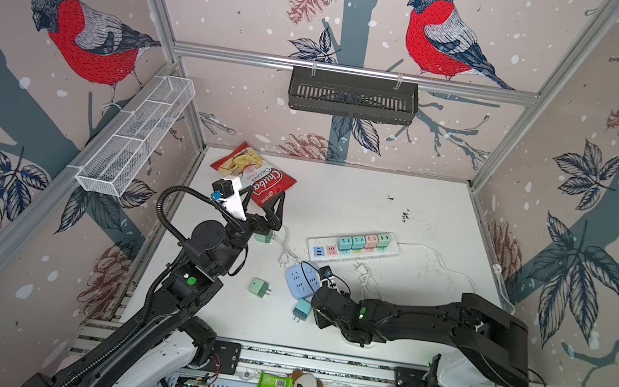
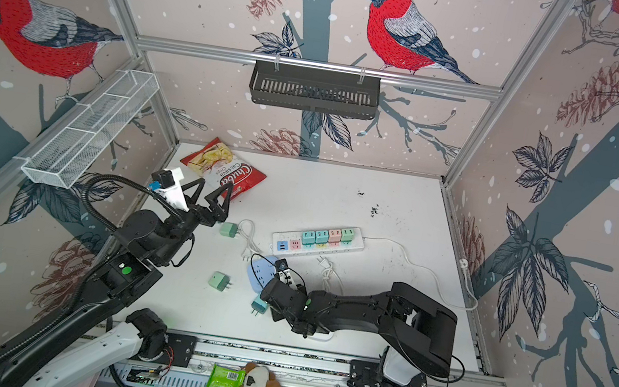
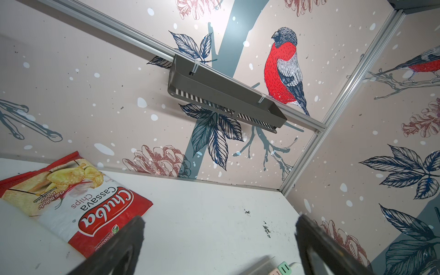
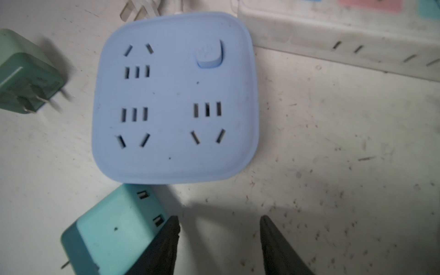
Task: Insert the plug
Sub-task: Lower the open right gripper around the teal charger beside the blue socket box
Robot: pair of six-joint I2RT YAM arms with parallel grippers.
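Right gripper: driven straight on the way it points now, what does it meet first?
Probably the bare table top, just below the right gripper's fingers; the teal plug lies beside one finger, off that line. Tilt is unclear.

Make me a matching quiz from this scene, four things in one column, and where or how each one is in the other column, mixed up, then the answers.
Things:
1 chips bag
2 blue socket block
3 white power strip
4 black basket

States:
A hangs on the back rail
B has coloured plugs in it
C lies flat by the open left claw
D all slots free

Pairs: 1-C, 2-D, 3-B, 4-A
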